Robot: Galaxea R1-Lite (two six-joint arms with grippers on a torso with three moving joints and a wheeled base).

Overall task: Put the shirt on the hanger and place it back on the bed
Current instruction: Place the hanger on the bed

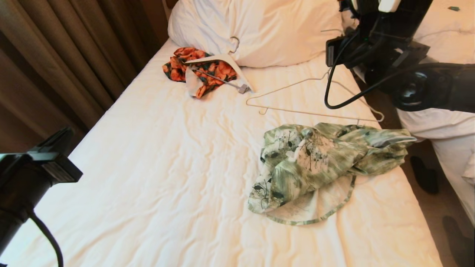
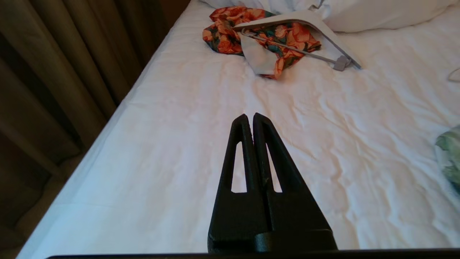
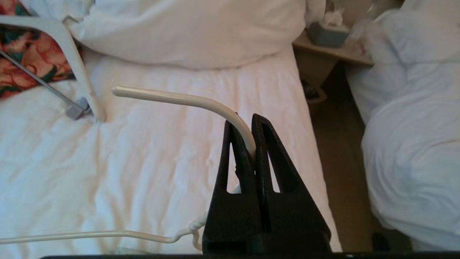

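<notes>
The green-and-white floral shirt (image 1: 315, 167) lies crumpled on the bed (image 1: 148, 167), towards its right edge. Just beyond it is the thin cream hanger (image 1: 315, 114), its triangle spread over the sheet. In the right wrist view my right gripper (image 3: 248, 122) is shut on the hanger's curved hook (image 3: 172, 98), whose free end sticks out past the fingertips. In the head view my right arm (image 1: 382, 44) hides that grip. My left gripper (image 2: 249, 117) is shut and empty, held well above the bed's near left part, far from the shirt (image 2: 449, 154).
An orange-and-black floral garment (image 1: 207, 70) on a thick white hanger (image 1: 222, 59) lies by the big pillow (image 1: 267, 26). Brown curtains (image 1: 55, 55) hang along the left side. A second bed (image 1: 445, 122) stands to the right across a narrow floor gap, with a nightstand (image 3: 334, 54) beyond.
</notes>
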